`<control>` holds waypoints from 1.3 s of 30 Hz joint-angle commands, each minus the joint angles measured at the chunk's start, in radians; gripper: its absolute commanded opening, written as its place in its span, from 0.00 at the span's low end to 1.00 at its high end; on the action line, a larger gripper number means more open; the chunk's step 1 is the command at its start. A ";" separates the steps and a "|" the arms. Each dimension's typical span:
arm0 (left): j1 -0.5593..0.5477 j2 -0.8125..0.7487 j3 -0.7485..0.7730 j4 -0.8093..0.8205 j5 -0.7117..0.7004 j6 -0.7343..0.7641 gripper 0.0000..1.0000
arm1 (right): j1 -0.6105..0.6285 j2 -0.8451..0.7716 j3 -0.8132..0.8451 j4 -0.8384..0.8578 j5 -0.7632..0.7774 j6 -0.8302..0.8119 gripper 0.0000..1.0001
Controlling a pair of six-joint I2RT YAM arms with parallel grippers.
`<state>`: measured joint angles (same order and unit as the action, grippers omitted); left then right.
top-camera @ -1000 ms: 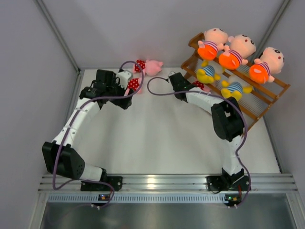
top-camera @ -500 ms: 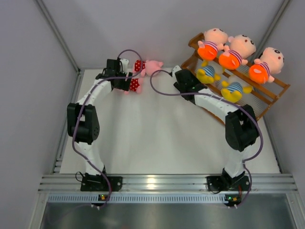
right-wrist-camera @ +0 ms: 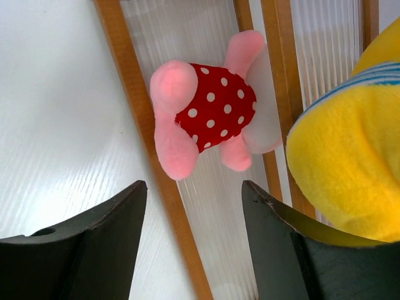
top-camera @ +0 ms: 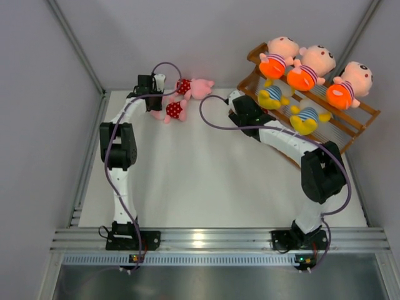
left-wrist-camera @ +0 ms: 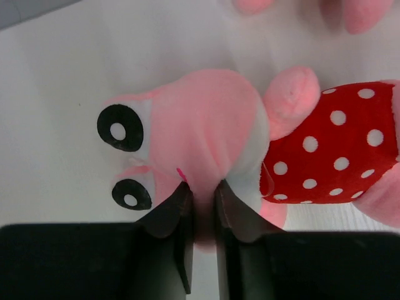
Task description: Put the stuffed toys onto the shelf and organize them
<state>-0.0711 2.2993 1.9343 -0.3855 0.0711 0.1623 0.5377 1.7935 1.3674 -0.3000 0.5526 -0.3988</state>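
Evidently for lifting, the left pincer (left-wrist-camera: 202,187) clamps the head of a pink polka-dot doll (left-wrist-camera: 206,125) lying on the counter (left-wrist-camera: 62,56); the right pincer (right-wrist-camera: 194,194) hangs spread over a second pink doll (right-wrist-camera: 212,106) resting on the shelf (right-wrist-camera: 128,81) slats.

The shelf (top-camera: 342,139) at the table's (top-camera: 200,181) two o'clock holds three stuffed toys (top-camera: 310,67) on top, two toys (top-camera: 273,95) mid-tier, one toy (right-wrist-camera: 209,112) lowest. Two more toys (top-camera: 174,110) lie on the table at eleven o'clock.
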 commanded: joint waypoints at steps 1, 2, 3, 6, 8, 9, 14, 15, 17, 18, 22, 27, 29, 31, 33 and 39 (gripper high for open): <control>0.013 -0.017 0.000 0.014 0.122 0.045 0.13 | 0.011 -0.123 -0.010 0.041 -0.086 0.023 0.63; 0.014 -0.030 -0.017 0.011 0.146 0.055 0.02 | 0.013 -0.155 -0.023 0.042 -0.144 0.020 0.65; 0.016 -0.067 -0.053 0.008 0.189 0.078 0.00 | 0.011 -0.172 -0.030 0.053 -0.179 0.014 0.72; 0.014 -0.165 -0.147 -0.032 0.243 0.115 0.00 | 0.013 -0.253 -0.063 0.068 -0.334 -0.006 0.79; 0.014 -0.227 -0.206 -0.059 0.289 0.140 0.00 | 0.013 -0.320 -0.094 0.079 -0.454 -0.020 0.80; 0.014 -0.294 -0.248 -0.079 0.311 0.149 0.00 | 0.015 -0.345 -0.106 0.085 -0.498 -0.041 0.80; 0.005 -0.501 -0.449 -0.170 0.455 0.217 0.00 | 0.041 -0.480 -0.195 0.098 -0.848 -0.181 0.78; -0.005 -0.564 -0.493 -0.197 0.478 0.227 0.00 | 0.065 -0.496 -0.206 0.099 -0.885 -0.234 0.78; -0.019 -0.624 -0.538 -0.266 0.509 0.255 0.00 | 0.111 -0.534 -0.240 0.102 -0.985 -0.277 0.78; -0.038 -0.683 -0.578 -0.285 0.531 0.259 0.00 | 0.129 -0.545 -0.248 0.107 -1.014 -0.299 0.78; -0.085 -0.836 -0.662 -0.349 0.614 0.275 0.00 | 0.231 -0.546 -0.234 0.052 -1.108 -0.354 0.79; -0.159 -0.989 -0.699 -0.380 0.639 0.263 0.00 | 0.350 -0.490 -0.183 -0.004 -1.057 -0.383 0.82; -0.182 -1.023 -0.701 -0.394 0.647 0.261 0.00 | 0.376 -0.468 -0.174 -0.036 -1.051 -0.408 0.83; -0.188 -1.032 -0.702 -0.398 0.651 0.253 0.00 | 0.393 -0.453 -0.162 -0.060 -1.042 -0.419 0.82; -0.193 -1.037 -0.703 -0.398 0.651 0.243 0.00 | 0.418 -0.422 -0.143 -0.085 -1.016 -0.428 0.83; -0.199 -1.031 -0.690 -0.400 0.676 0.217 0.00 | 0.453 -0.355 -0.111 -0.093 -0.858 -0.355 0.37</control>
<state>-0.2638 1.2743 1.2362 -0.7830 0.6945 0.3985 0.9688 1.4208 1.1870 -0.3752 -0.3878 -0.7940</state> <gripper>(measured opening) 0.058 0.455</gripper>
